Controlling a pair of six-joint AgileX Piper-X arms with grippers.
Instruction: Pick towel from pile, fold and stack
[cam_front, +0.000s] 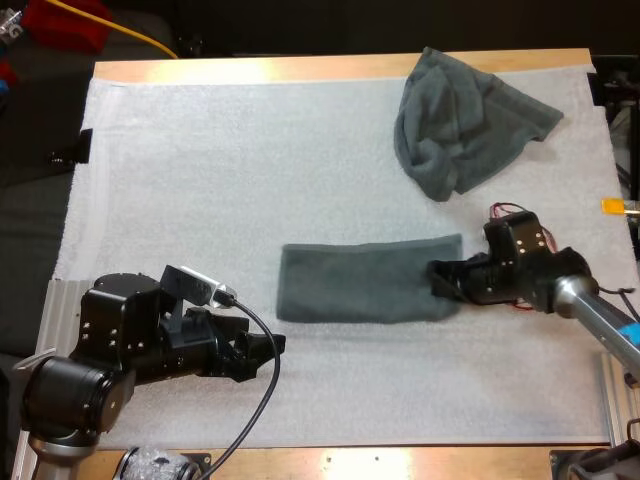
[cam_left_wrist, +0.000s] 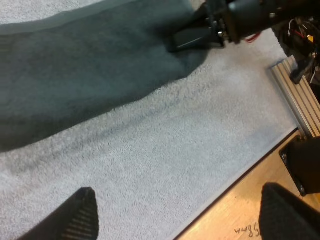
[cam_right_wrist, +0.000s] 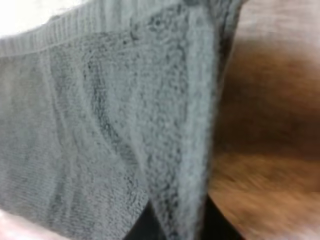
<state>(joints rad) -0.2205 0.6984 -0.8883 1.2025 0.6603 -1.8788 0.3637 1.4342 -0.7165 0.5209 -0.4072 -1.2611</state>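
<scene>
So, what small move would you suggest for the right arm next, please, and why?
Probably move the right claw rightward, dragging the flat towel along the mat. The towel lies as a long strip, that claw pinches its right end, and the left claw sits open, clear of it.

- high view: set behind both arms, looking forward and down over the whole white mat (cam_front: 200, 160); the crumpled towel (cam_front: 465, 130) lies far off toward 1 o'clock.
- left wrist view: high over the mat, facing across it toward the folded towel (cam_left_wrist: 75, 75) and the right gripper (cam_left_wrist: 182, 41) at its end.
- right wrist view: very close against the folded towel, weave plain.
- high and left wrist views share the folded towel, the right gripper and the mat's near edge.
</scene>
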